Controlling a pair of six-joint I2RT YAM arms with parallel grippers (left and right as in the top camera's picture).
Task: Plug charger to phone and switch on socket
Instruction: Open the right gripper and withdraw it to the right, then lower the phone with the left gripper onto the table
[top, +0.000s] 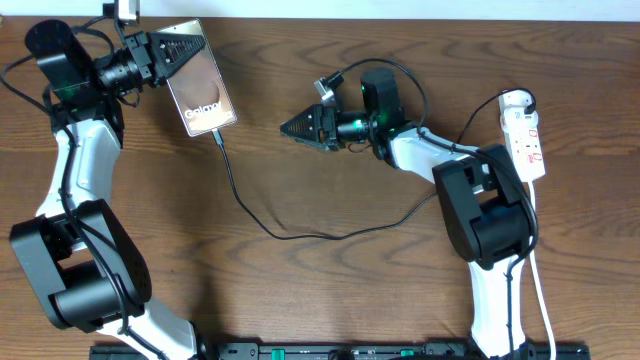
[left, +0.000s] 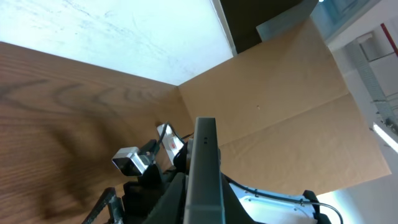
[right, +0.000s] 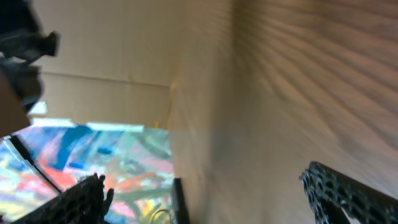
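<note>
At far left, the left fingers (top: 172, 52) clamp the phone (top: 203, 95); the right fingers (top: 300, 127), spread wide, point toward it.

I take this for a robotics lab bench rather than a home. Two white-and-black machines, the left arm (top: 70, 190) and the right arm (top: 490, 215), rise from the near edge of the wood-grain table (top: 300, 300), their bases by a black rail (top: 330, 351) along that edge. Beyond the table's edge, plain brown cardboard panels (left: 280, 93) screen it off like a test cell. Above those panels I glimpse glass and metal framing (left: 373, 56), too partial to identify. Past the table, a colourful patch (right: 106, 155) is too blurred to read.
</note>
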